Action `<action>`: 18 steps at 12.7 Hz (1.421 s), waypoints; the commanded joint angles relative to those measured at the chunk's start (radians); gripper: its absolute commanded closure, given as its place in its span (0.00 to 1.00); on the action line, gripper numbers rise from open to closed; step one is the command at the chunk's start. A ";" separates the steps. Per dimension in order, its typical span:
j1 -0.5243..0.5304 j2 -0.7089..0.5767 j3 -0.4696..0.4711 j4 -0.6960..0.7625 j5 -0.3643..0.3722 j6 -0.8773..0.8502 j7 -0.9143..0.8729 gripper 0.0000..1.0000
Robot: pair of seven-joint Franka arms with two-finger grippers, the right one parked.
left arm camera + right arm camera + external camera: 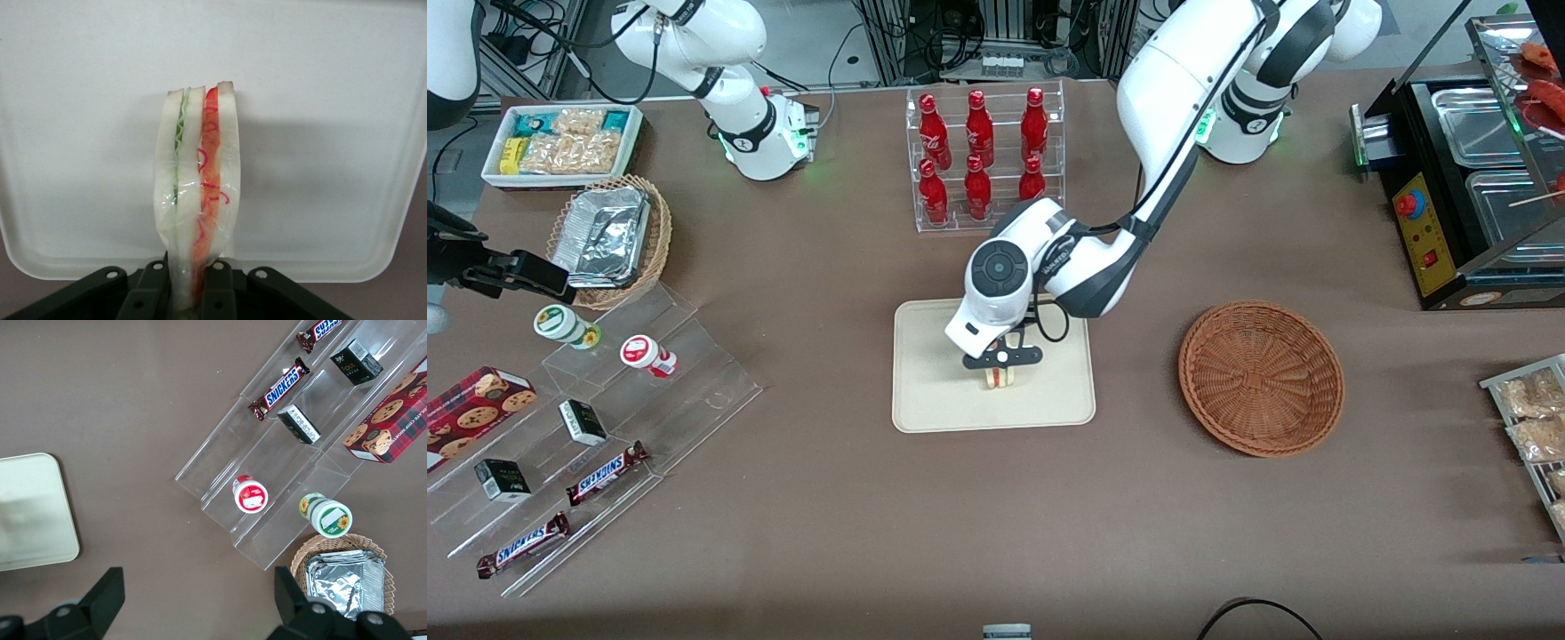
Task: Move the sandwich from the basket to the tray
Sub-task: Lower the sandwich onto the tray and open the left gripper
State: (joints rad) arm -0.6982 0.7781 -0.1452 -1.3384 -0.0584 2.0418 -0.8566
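The sandwich (197,193), a wrapped wedge of white bread with green and red filling, is pinched between the fingers of my left gripper (190,293). It stands on edge over the cream tray (320,100). In the front view the gripper (1002,366) hangs over the middle of the tray (934,400), with the sandwich (1002,379) showing just under it, at or just above the tray surface. The reddish-brown wicker basket (1261,377) sits beside the tray toward the working arm's end of the table, with nothing in it.
A clear rack of red bottles (983,156) stands farther from the front camera than the tray. A clear stepped display (605,427) with snack bars and cups lies toward the parked arm's end, near a tan basket of foil trays (609,240). A black food warmer (1467,178) stands at the working arm's end.
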 commanded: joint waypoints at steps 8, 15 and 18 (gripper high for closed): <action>-0.037 0.079 0.018 0.104 0.080 -0.025 -0.105 1.00; -0.035 0.095 0.016 0.114 0.078 -0.022 -0.144 0.26; -0.035 0.087 0.016 0.113 0.078 -0.026 -0.142 0.00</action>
State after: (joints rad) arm -0.7216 0.8511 -0.1353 -1.2661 0.0046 2.0398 -0.9726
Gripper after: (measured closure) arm 0.542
